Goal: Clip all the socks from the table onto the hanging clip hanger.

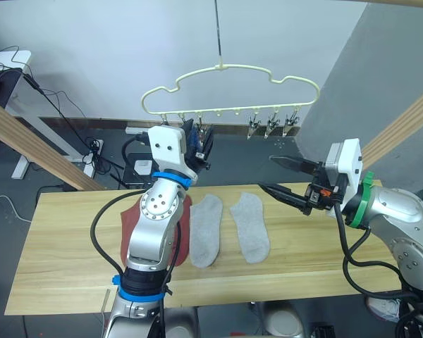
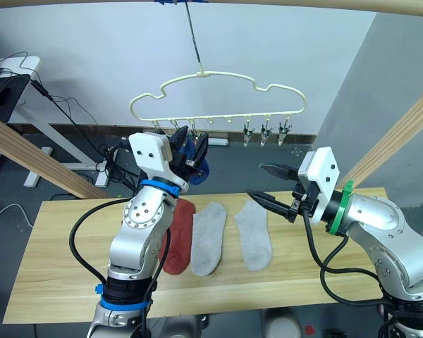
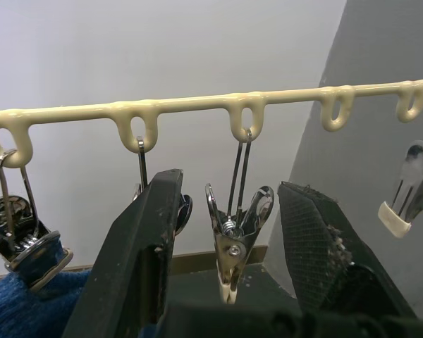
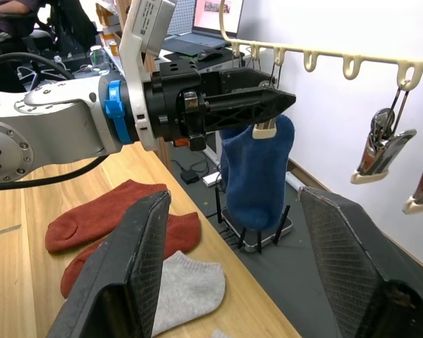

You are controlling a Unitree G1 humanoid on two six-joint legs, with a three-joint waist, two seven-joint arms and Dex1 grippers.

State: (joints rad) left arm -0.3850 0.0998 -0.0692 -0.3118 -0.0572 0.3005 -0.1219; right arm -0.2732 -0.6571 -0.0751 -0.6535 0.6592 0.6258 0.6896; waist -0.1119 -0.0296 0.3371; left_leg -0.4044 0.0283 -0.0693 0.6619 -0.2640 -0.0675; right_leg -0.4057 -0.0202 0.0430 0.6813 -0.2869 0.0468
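- My left gripper is raised to the clip hanger, fingers spread, pinching nothing. In the left wrist view one bare metal clip hangs between the two fingers, touching neither.
- Next clip along the hanger bar from that one holds blue sock fabric. From the right wrist view a blue sock hangs off the hanger just behind the left gripper's fingertips. I can't tell whether one or two blue socks hang there.
- My right gripper is well to the right of the hanger's blue-sock end, below the three empty clips at the hanger's right end. Fingers wide apart, empty.
- The hanger hangs by its long hook above the far edge of the table; it sits level.
- On the table, below and in front of the hanger: two light grey socks flat, side by side, not touching each other.
- Two rust-red socks lie left of the grey pair, under my left arm; they overlap each other, and the nearer one touches the left grey sock.
- Angled wooden beams stand on either side of the hanger.
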